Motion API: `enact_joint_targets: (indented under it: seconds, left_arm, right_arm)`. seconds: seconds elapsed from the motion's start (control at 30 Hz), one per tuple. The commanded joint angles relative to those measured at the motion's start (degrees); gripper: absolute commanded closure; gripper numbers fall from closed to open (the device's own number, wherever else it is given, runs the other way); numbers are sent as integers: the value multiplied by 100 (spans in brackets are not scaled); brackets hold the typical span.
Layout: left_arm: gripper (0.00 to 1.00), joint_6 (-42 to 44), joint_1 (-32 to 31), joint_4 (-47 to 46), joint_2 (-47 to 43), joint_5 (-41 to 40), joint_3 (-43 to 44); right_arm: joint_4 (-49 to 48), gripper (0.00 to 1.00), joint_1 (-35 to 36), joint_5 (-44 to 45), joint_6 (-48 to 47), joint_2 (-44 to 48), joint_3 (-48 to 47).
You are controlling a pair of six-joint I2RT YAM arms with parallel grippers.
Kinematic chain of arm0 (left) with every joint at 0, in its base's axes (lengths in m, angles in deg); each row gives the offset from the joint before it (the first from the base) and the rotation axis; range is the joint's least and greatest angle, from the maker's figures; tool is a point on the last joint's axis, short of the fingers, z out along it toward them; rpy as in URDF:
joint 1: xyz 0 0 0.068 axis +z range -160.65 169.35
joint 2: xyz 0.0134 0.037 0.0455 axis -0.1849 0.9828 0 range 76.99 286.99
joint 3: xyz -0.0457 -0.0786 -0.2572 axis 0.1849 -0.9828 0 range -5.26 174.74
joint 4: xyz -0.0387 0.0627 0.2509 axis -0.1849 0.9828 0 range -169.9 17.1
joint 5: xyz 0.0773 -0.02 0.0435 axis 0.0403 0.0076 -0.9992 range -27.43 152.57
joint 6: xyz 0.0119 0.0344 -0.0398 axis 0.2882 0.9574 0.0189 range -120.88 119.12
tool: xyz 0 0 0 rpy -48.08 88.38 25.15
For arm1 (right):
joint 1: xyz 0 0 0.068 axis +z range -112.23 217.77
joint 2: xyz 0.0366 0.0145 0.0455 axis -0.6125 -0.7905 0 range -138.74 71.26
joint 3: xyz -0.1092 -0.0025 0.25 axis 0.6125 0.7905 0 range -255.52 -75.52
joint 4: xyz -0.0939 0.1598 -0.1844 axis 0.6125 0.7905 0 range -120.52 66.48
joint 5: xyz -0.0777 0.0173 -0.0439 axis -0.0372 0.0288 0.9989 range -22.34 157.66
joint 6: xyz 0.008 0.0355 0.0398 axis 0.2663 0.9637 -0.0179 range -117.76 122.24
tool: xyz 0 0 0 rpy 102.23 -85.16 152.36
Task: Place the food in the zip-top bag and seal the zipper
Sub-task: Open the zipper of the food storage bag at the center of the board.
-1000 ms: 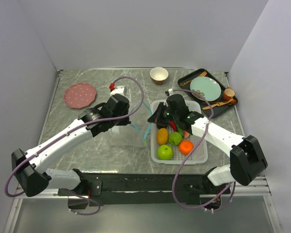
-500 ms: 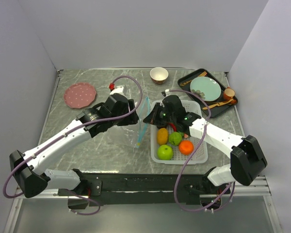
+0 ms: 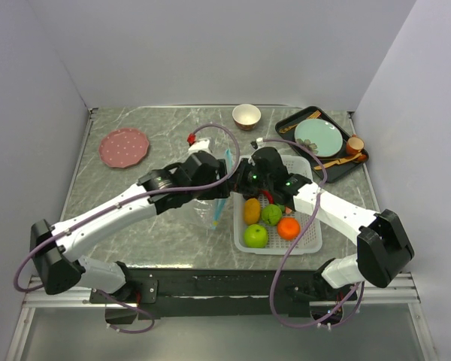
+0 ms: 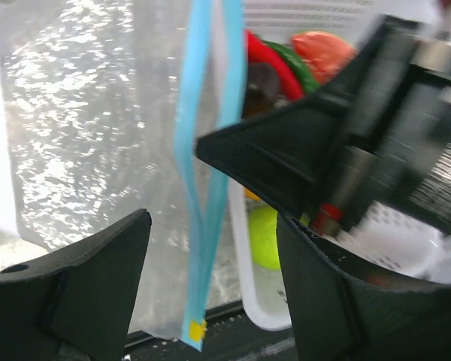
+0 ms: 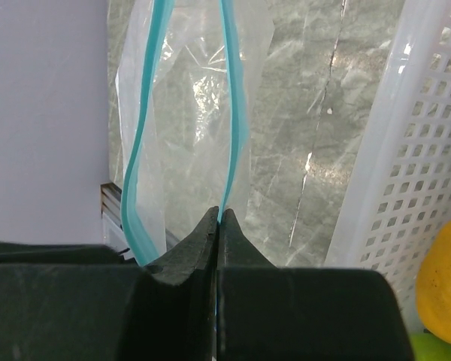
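Mid-tabletop, beside the basket (image 3: 313, 239) left wall: zip-top bag (image 5: 192, 90) hangs, right gripper (image 5: 218, 219) clenched on the zipper (image 5: 237, 98) near its middle. The left gripper (image 4: 210, 241) stands unclenched astride the strip, whose long axis is vertical. The food (image 3: 256, 235) lies in the basket.

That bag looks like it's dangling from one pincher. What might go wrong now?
The right gripper pinches only the thin zipper; the soft zip-top bag might slip out. The left gripper is open around the zipper, so the mouth hangs narrow, and the food in the basket may miss it. The grippers sit close and might bump.
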Motion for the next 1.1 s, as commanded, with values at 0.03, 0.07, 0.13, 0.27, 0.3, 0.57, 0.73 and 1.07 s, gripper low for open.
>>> enact_joint_targets:
  seconds: [0.03, 0.07, 0.13, 0.27, 0.3, 0.57, 0.73, 1.07]
  left_arm:
    - [28, -354, -69, 454, 259, -961, 315]
    - [29, -397, -69, 480, 277, -1101, 341]
    - [30, -407, -69, 507, 312, -1216, 350]
    - [32, -389, -69, 568, 435, -1330, 429]
    - [32, -389, -78, 577, 505, -1383, 438]
    - [40, -345, -78, 507, 760, -1480, 543]
    - [57, -292, -69, 507, 839, -1559, 648]
    - [94, -371, -69, 1078, 375, -1884, 833]
  right_arm:
    - [-247, 100, 45, 103, 8, 196, -197]
    - [-212, 100, 45, 121, 8, 205, -179]
    - [-194, 100, 45, 139, -10, 231, -162]
    - [-212, 100, 45, 147, -19, 284, -100]
    - [-220, 100, 45, 148, -19, 301, -83]
    - [-124, 100, 54, 156, -124, 424, -47]
    - [-53, 100, 37, 235, -168, 486, 14]
    - [201, 100, 45, 376, -344, 135, 6]
